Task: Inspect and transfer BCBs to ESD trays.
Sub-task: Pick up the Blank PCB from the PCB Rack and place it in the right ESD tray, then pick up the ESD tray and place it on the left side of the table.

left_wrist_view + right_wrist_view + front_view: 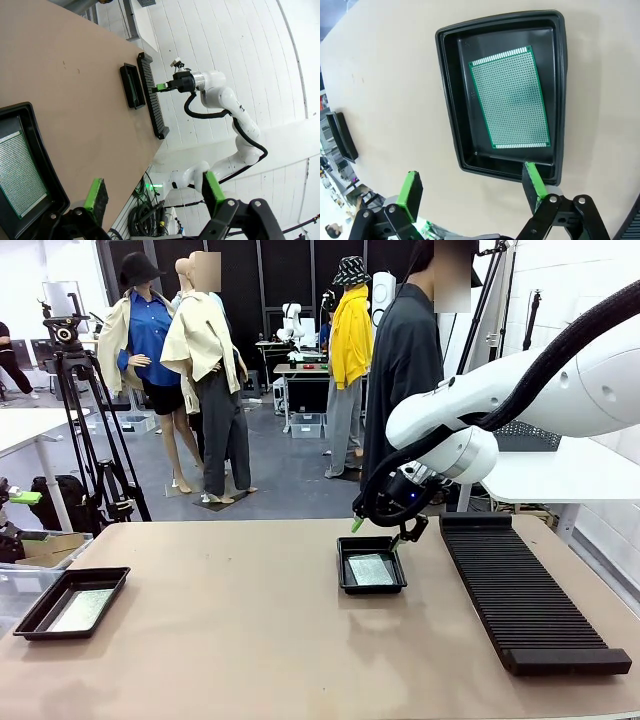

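A: We record two glossy black ESD trays on the tan table (240, 640). The centre tray (372, 566) holds one BCB (514, 98), a green perforated board with a greyish sheen, lying flat on the tray floor and turned slightly askew to the tray walls. Bare floor shows along all its edges.

B: And the second tray?

A: We find the left tray (72, 601) near the table's left edge, well apart from the first. A second board (82, 609) lies flat inside it; the left wrist view shows the same fine grid of holes on it.

B: Grippers?

A: The right gripper (383, 528) hangs just above the centre tray's far rim, jaws spread wide, nothing between the green pads. We see no contact with board or tray. The left gripper (152, 192) is likewise wide open and empty, off the table's left edge beyond the left tray.

B: Anything else?

A: A long ribbed black rack (525, 590) lies just right of the centre tray.
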`<act>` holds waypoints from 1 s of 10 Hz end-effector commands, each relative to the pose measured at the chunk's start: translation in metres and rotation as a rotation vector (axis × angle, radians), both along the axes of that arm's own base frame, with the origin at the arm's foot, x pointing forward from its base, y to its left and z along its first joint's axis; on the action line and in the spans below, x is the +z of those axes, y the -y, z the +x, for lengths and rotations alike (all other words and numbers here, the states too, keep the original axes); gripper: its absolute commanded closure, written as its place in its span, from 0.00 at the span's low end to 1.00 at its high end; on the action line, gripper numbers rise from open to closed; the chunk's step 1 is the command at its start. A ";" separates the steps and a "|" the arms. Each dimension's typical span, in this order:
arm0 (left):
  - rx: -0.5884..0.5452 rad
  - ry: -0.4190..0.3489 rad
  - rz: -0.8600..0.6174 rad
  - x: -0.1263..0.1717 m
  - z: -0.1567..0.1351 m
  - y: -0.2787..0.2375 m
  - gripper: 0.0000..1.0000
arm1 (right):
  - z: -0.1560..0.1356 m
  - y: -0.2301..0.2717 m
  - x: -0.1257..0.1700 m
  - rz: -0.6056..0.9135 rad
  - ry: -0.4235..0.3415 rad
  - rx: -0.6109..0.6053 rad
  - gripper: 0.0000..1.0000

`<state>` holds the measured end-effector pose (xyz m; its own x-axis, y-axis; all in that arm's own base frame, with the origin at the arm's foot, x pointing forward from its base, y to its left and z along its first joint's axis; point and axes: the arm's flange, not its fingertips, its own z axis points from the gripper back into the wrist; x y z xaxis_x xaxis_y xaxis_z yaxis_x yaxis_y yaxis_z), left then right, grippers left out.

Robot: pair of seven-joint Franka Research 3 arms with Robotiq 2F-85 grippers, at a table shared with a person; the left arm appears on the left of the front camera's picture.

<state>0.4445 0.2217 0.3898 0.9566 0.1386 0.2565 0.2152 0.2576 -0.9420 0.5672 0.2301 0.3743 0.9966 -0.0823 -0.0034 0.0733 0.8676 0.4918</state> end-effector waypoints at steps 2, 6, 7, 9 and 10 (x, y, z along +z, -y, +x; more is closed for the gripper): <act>-0.005 -0.002 0.017 0.002 -0.002 -0.001 0.00 | 0.001 0.000 0.001 0.000 0.007 -0.004 0.00; -0.005 -0.002 0.017 0.002 -0.002 -0.001 0.00 | 0.001 0.000 0.001 0.000 0.007 -0.004 0.00; -0.005 -0.002 0.017 0.002 -0.002 -0.001 0.00 | 0.001 0.000 0.001 0.000 0.007 -0.004 0.00; -0.005 -0.002 0.017 0.002 -0.002 -0.001 0.00 | 0.001 0.000 0.001 0.000 0.007 -0.004 0.00; -0.005 -0.002 0.017 0.002 -0.002 -0.001 0.00 | 0.001 0.000 0.001 0.000 0.007 -0.004 0.00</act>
<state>0.4445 0.2217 0.3898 0.9566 0.1386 0.2565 0.2152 0.2576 -0.9420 0.5673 0.2300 0.3743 0.9966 -0.0825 -0.0031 0.0733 0.8676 0.4918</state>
